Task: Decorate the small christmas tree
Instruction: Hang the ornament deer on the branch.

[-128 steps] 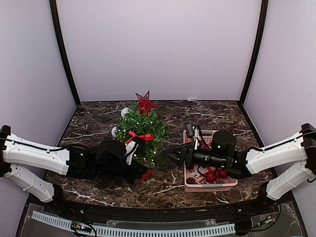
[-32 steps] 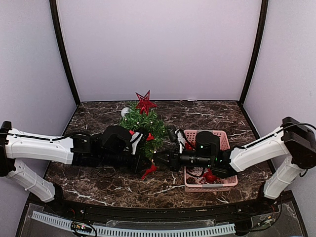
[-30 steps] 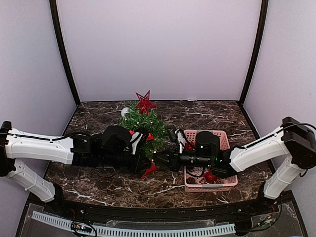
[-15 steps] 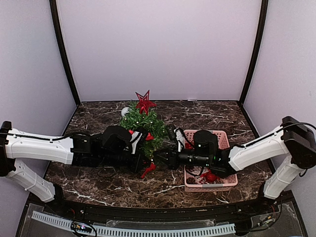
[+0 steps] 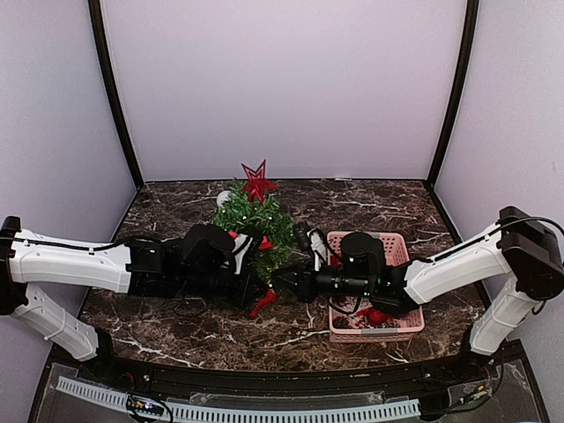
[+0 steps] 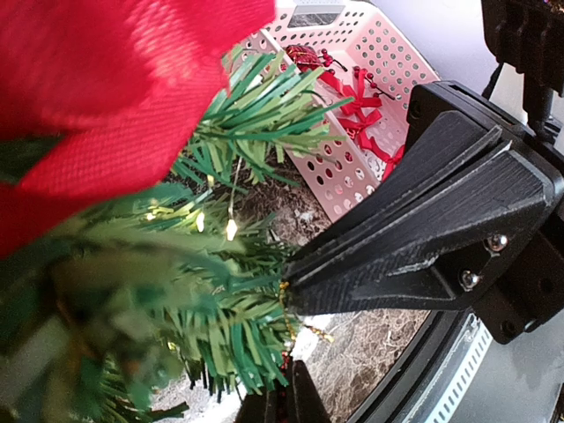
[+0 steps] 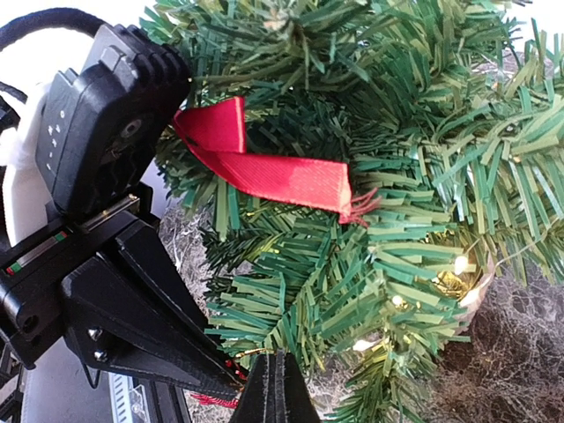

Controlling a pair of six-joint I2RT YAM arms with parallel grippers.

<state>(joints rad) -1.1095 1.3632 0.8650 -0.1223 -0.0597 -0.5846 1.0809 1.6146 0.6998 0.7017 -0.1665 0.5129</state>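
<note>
I see the small christmas tree (image 5: 251, 220) standing on the tabletop (image 5: 176, 207) just left of centre in the top view, with a red star (image 5: 256, 181) on its tip. Left claw (image 5: 256, 291): fingers together, clamped on a red ornament (image 5: 262, 303) at the tree's lower edge. Right claw (image 5: 277, 284): fingers together, tip beside the left claw's, at a gold thread (image 6: 286, 310). The pink basket (image 5: 401, 328) sits right of centre, beneath the right arm.

No readable text, label or number shows anywhere.
</note>
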